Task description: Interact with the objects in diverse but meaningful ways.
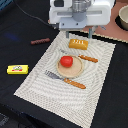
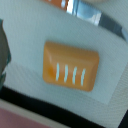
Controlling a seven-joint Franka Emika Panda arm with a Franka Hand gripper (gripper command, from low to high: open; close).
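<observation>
Bread block under the claw, far edge of placemat.

Orange ridged bread block [image 1: 78,44] lies flat near the striped placemat [image 1: 35,80] far edge, claw [image 1: 76,35] hanging just above; fingers are wide open. Tomato [image 1: 66,61] sits on a plate [image 1: 70,69] mid-mat. Yellow bar [image 1: 17,69], label unreadable, and brown stick [image 1: 40,41] lie apart on dark surface [image 1: 20,30].

— What couldn't you make out?
— The gripper's [image 1: 78,33] fingertips blurred against the placemat [image 1: 35,80]; the bowl [image 1: 123,17] at two o'clock was cut by the edge.
— And the wrist view?
— Blurred; the knife [image 2: 95,14] was cropped.
</observation>
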